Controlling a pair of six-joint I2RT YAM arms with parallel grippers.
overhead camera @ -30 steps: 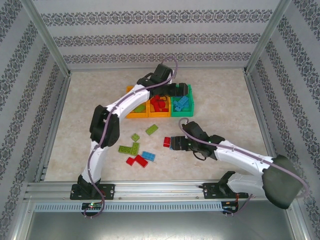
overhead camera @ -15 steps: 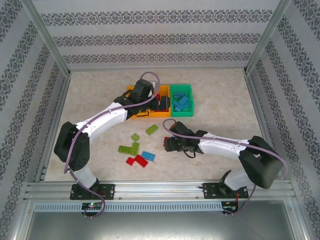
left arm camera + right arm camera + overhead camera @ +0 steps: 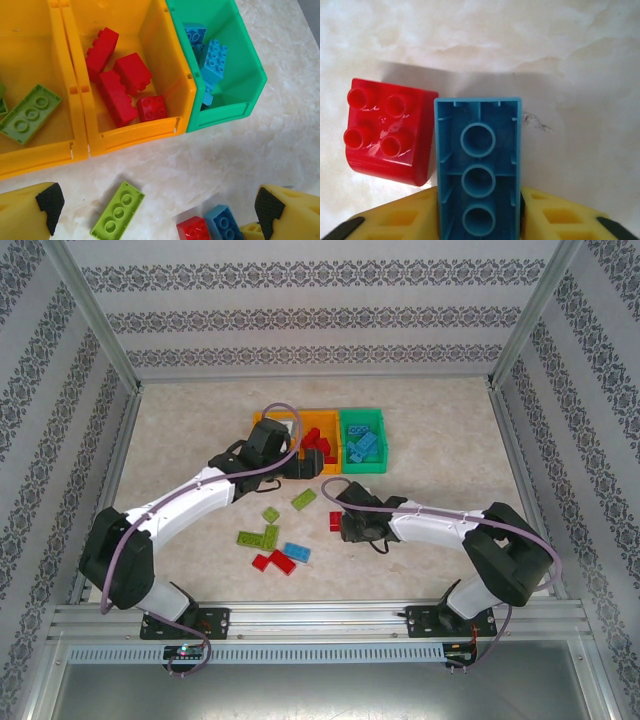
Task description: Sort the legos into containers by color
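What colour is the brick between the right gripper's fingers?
Blue. The brick shows best in the right wrist view, with its hollow underside facing the camera.

Glowing bright and even from overhead; throwing soft grey shadows beside the blue brick (image 3: 479, 165) and red brick (image 3: 385, 132) onto the table (image 3: 520, 40); glinting faintly on red studs; rendering everything sharp.

We log white-shelled left arm (image 3: 180, 502) and right arm (image 3: 430, 526), black joint housings (image 3: 115, 560), mauve cables (image 3: 280, 406) routed up from black bases (image 3: 175, 625); left gripper (image 3: 157, 207), right gripper (image 3: 480, 215): yellow plastic fingers (image 3: 22, 212), black pads (image 3: 50, 205).
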